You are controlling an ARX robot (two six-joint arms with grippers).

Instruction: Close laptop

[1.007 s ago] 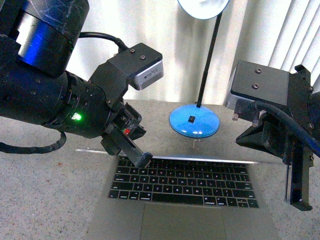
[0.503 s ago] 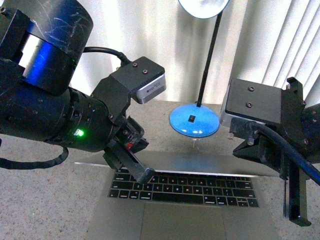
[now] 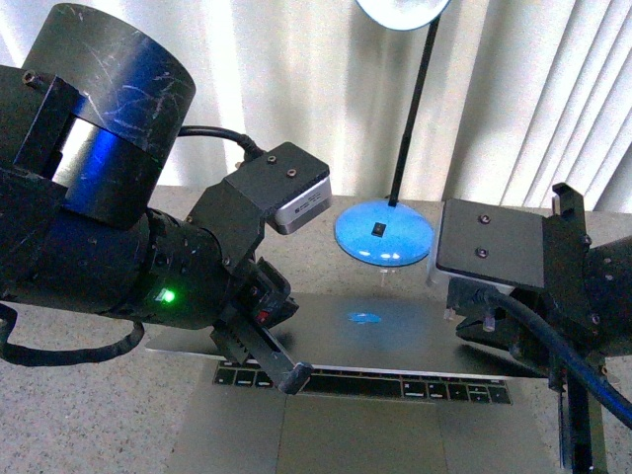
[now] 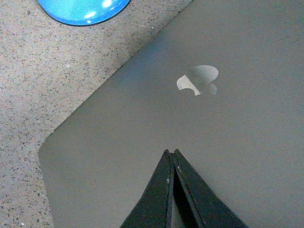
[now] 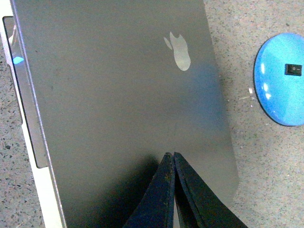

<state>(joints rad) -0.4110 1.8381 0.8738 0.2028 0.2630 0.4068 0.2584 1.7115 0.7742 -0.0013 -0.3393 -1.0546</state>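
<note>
Pushing laptop lid down, almost shut; left end effector and right end effector clenched empty. Next, press 6 o'clock edge flat.

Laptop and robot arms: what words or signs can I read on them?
Laptop lid: apple logo, a sign, no words.
Keys: marks too blurred to read.
Silver box on the left arm: small label, too blurred to read.
No words can be read.
</note>
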